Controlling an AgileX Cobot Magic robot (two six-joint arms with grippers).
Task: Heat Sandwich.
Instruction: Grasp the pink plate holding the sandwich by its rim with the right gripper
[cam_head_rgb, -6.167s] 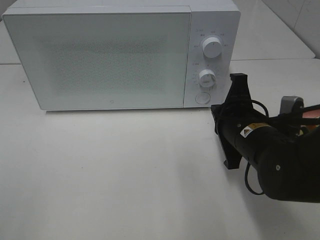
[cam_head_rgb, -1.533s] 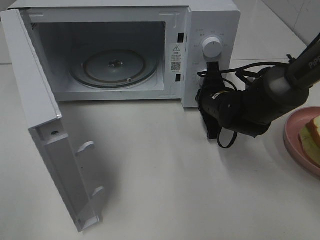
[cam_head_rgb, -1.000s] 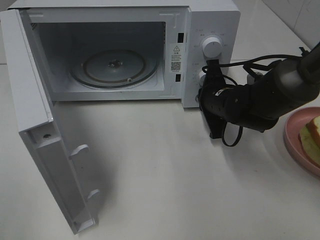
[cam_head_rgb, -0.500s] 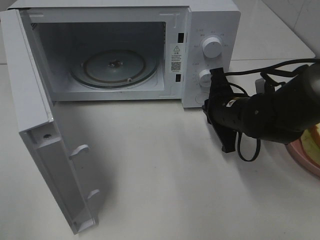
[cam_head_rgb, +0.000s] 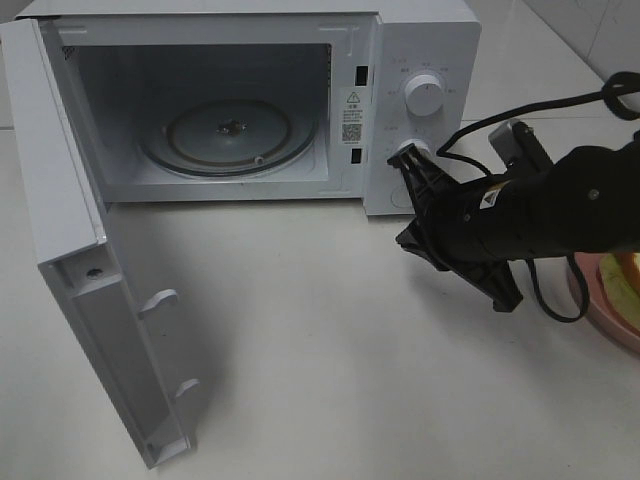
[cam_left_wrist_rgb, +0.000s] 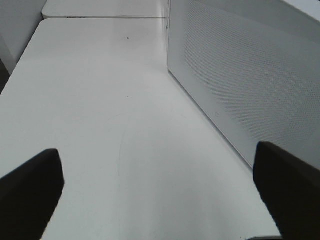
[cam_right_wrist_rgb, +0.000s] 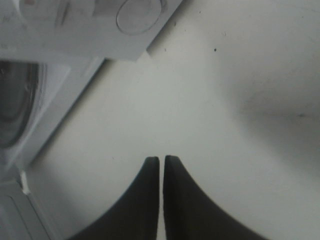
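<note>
**Clerk:** First entry, far left?

**Checker:** The left gripper. Dark fingers spread wide with nothing between them, hanging over the flat white table just outside the swung-open white microwave door.

**Clerk:** Next along?

**Checker:** White box microwave, cavity bare except for its round glass turntable. Then the right gripper. Black fingers all but touching, only a hairline gap, empty, tips aimed at the table by the microwave's front corner.

**Clerk:** And the goods?

**Checker:** Small white-bread, orange-brown-crusted sandwich on a round pink plate, at the far right edge behind that arm's wrist. It lies to the right of the gripper, opposite to where the tips point, and the right arm is clearly the nearer. Heading and long axis: only a sliver shows, so I cannot tell.
</note>
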